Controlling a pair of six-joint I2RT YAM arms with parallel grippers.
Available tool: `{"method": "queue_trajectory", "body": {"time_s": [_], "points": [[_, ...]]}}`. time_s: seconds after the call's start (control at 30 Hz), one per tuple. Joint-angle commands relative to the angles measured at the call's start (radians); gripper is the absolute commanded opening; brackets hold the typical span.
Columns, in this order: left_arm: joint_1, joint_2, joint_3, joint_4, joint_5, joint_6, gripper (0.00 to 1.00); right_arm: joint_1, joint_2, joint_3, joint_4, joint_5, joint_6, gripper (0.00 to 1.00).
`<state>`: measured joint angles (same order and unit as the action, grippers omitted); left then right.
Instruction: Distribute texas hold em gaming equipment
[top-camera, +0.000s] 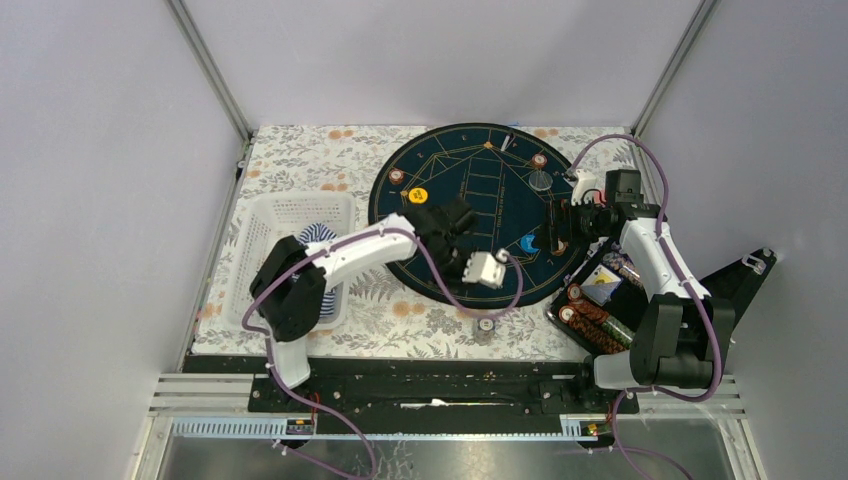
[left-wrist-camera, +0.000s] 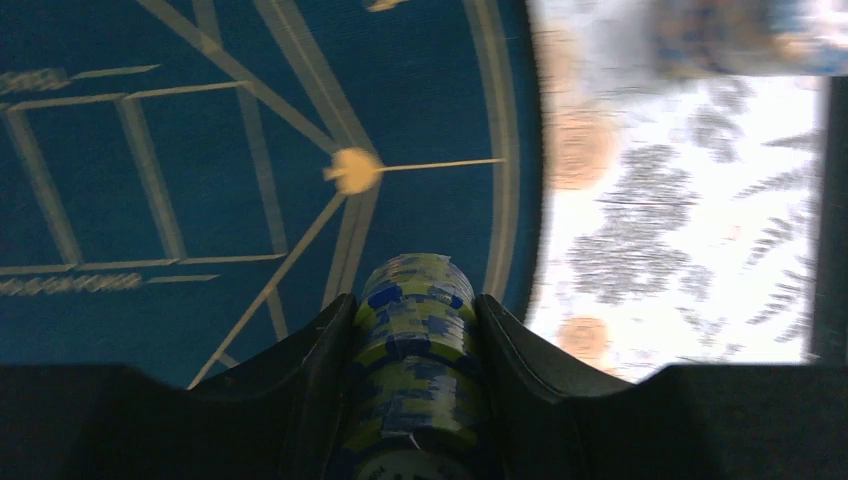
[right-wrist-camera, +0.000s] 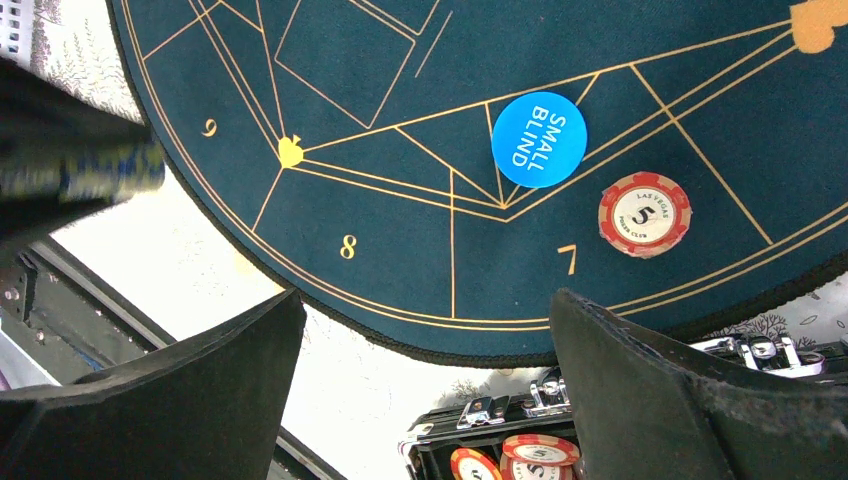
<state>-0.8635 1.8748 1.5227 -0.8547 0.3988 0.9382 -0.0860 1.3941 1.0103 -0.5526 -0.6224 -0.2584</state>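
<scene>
My left gripper (left-wrist-camera: 415, 300) is shut on a stack of green-and-blue poker chips (left-wrist-camera: 415, 345), held over the round dark mat (left-wrist-camera: 420, 80) close to its gold-lined edge. From above, that gripper (top-camera: 458, 220) is over the front part of the mat (top-camera: 450, 165). My right gripper (right-wrist-camera: 427, 300) stands open and empty above the mat's rim, near the blue "small blind" disc (right-wrist-camera: 540, 140) and a single red chip (right-wrist-camera: 645, 213). The yellow disc (top-camera: 419, 194), a red chip (top-camera: 397, 175), another red chip (top-camera: 539, 160) and a grey chip (top-camera: 541, 181) lie on the mat.
An open black case (top-camera: 600, 300) with rows of chips sits at the right front; its red chips (right-wrist-camera: 525, 455) show under my right gripper. A white basket (top-camera: 290, 215) holding the striped cloth stands left. One small chip stack (top-camera: 485, 327) rests on the floral tablecloth (top-camera: 400, 320).
</scene>
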Motion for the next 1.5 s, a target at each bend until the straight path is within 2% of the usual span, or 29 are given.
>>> {"method": "queue_trajectory", "body": {"time_s": [0.0, 0.17, 0.33, 0.47, 0.6, 0.77, 0.9, 1.13, 1.23, 1.43, 1.47], "points": [[0.082, 0.11, 0.216, -0.032, -0.024, -0.007, 0.12, 0.002, -0.028, -0.001, -0.018, -0.017, -0.012, 1.0], [0.134, 0.341, 0.548, -0.113, -0.012, -0.04, 0.12, 0.0, -0.03, -0.002, -0.02, -0.018, -0.013, 1.0], [0.154, 0.505, 0.753, -0.11, -0.021, -0.068, 0.12, -0.003, -0.04, -0.009, -0.015, -0.015, -0.013, 1.0], [0.161, 0.591, 0.841, -0.069, -0.043, -0.087, 0.12, -0.006, -0.038, -0.012, -0.016, -0.019, -0.016, 1.0], [0.173, 0.622, 0.858, -0.003, -0.037, -0.11, 0.12, -0.008, -0.04, -0.013, -0.016, -0.02, -0.016, 1.0], [0.184, 0.656, 0.88, 0.003, -0.021, -0.11, 0.15, -0.009, -0.038, -0.013, -0.016, -0.023, -0.015, 1.0], [0.188, 0.657, 0.873, 0.003, -0.007, -0.114, 0.27, -0.009, -0.038, -0.013, -0.015, -0.026, -0.016, 1.0], [0.189, 0.625, 0.872, 0.023, 0.007, -0.159, 0.64, -0.009, -0.038, -0.012, -0.015, -0.03, -0.013, 1.0], [0.189, 0.59, 0.875, 0.023, 0.005, -0.187, 0.77, -0.008, -0.043, -0.009, -0.017, -0.034, -0.012, 1.0], [0.21, 0.476, 0.863, 0.022, 0.023, -0.287, 0.98, -0.008, -0.05, 0.002, -0.014, -0.046, -0.004, 1.0], [0.218, 0.451, 0.849, 0.022, 0.035, -0.308, 0.99, -0.008, -0.049, 0.009, -0.012, -0.049, -0.001, 1.0]]}}
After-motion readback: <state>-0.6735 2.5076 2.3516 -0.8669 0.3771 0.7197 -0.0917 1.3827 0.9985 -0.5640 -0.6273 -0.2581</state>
